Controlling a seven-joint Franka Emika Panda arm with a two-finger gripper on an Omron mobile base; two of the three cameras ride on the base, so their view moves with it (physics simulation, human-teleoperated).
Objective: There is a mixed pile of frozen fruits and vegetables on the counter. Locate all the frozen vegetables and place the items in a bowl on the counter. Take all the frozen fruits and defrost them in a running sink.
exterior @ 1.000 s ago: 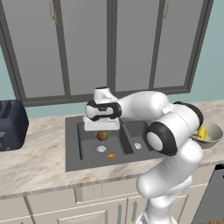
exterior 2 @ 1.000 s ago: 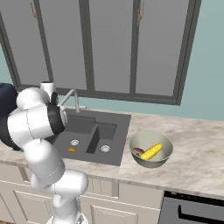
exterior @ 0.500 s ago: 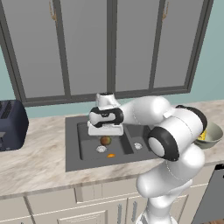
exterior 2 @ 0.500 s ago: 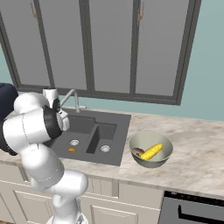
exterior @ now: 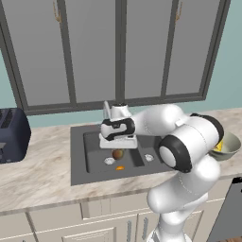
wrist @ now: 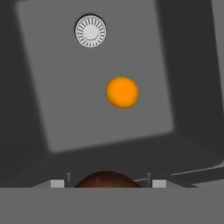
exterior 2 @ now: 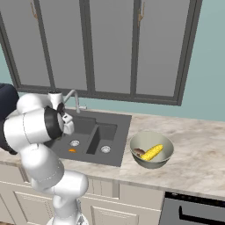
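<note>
Gripper (exterior: 118,147): holds the dark brown fruit (exterior: 118,153) over the sink (exterior: 94,163)'s large basin.
Orange ball (wrist: 122,92): on the basin floor.
Risk: dropped fruit may bounce or roll, apparently toward the drain (wrist: 90,31).

Bright, even rendered light, soft faint shadows, no glare or blur.

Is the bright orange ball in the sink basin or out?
In: the bright orange ball lies on the dark grey sink floor near the round drain.
</note>
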